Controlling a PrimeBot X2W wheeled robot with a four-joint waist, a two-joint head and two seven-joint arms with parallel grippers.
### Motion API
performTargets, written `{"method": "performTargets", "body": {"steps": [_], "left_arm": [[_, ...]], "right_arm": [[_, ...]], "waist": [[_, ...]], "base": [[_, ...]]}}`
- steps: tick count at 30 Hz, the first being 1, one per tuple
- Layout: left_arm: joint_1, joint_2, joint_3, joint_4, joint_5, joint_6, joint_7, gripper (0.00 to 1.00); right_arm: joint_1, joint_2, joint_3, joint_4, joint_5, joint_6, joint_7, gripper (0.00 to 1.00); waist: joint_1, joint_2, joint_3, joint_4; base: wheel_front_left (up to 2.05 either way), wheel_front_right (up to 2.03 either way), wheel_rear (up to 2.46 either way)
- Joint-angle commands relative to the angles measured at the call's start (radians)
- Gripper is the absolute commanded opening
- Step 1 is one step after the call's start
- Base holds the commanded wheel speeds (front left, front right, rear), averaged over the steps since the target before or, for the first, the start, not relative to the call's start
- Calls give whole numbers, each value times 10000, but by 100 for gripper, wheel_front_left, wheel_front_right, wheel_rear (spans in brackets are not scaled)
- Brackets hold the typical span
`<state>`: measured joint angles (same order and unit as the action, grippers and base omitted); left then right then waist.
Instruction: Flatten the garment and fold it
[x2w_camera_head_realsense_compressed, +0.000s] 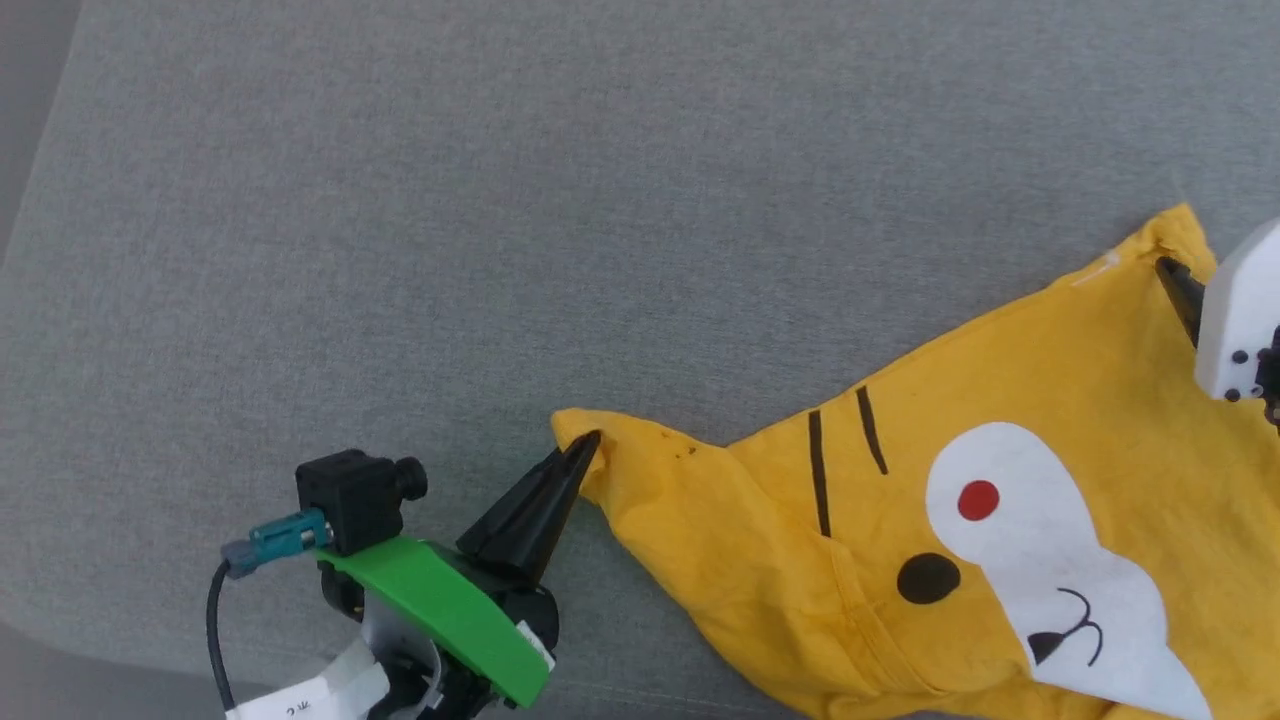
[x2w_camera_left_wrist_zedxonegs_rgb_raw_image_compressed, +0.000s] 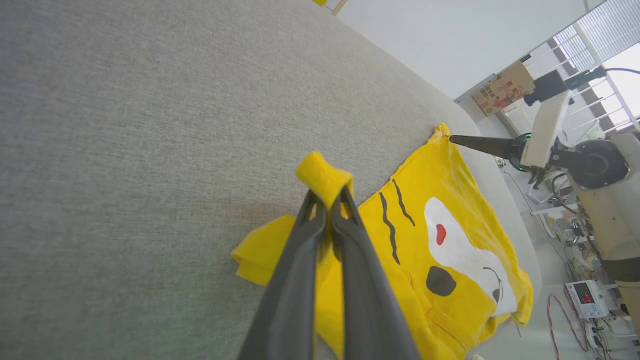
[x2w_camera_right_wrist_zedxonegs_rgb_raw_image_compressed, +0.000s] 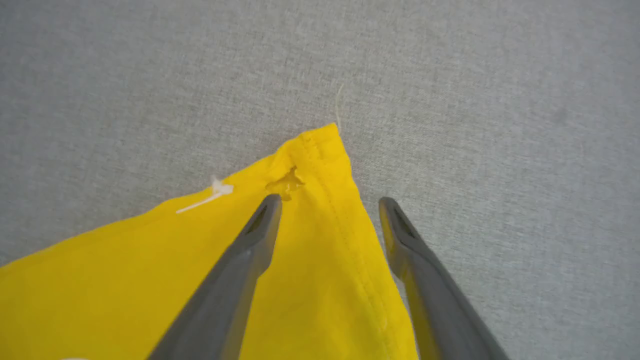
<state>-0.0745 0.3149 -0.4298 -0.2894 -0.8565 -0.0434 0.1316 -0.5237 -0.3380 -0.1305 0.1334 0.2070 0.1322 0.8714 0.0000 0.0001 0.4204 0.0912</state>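
Left gripper (x2w_camera_left_wrist_zedxonegs_rgb_raw_image_compressed: 327, 197), fingers closed, pinches one corner of the garment (x2w_camera_head_realsense_compressed: 1050, 390). Right gripper (x2w_camera_right_wrist_zedxonegs_rgb_raw_image_compressed: 330, 205), fingers spread, straddles the far corner's hem, gripping nothing. Shirt lies print-up near the right; bare grey surface (x2w_camera_head_realsense_compressed: 400, 200) stretches left and beyond.

garment (x2w_camera_head_realsense_compressed: 1000, 480): yellow T-shirt | print up | rumpled | on grey surface

Matt cloth garment (x2w_camera_head_realsense_compressed: 1060, 390), coarse woven covering (x2w_camera_head_realsense_compressed: 500, 200)

Right tool (x2w_camera_right_wrist_zedxonegs_rgb_raw_image_compressed: 330, 201) spread wide, straddling hemmed corner of garment (x2w_camera_right_wrist_zedxonegs_rgb_raw_image_compressed: 310, 280); corner flat on grey table (x2w_camera_right_wrist_zedxonegs_rgb_raw_image_compressed: 500, 100).
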Motion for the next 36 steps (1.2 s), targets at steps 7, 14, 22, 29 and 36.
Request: {"method": "performTargets", "body": {"steps": [7,14,22,29,36], "left_arm": [[-397,-89,2,252,-32,-160,-73,0],[-421,-98,75,390,-146,-158,-125,0],[-421,-112,412,600,-42,-59,-614,0],[-1107,-59,652,1411,787,87,-1295,0],[-3247,330,597,2203,1611,-30,-845,0]], "right_arm": [[-270,-324,321,635,-74,-15,123,100],[-138,-540,574,796,290,-15,887,0],[-25,-182,220,305,552,-15,-383,0],[281,961,-229,190,852,-15,-2394,0],[-446,1602,-201,270,970,-15,-3605,0]], "waist": [[0,-1,509,452],[0,-1,513,378],[0,-1,16,112],[0,-1,-870,-263],[0,-1,-2036,-686]], "base": [[0,0,0],[0,0,0],[0,0,0],[0,0,0],[0,0,0]]}}
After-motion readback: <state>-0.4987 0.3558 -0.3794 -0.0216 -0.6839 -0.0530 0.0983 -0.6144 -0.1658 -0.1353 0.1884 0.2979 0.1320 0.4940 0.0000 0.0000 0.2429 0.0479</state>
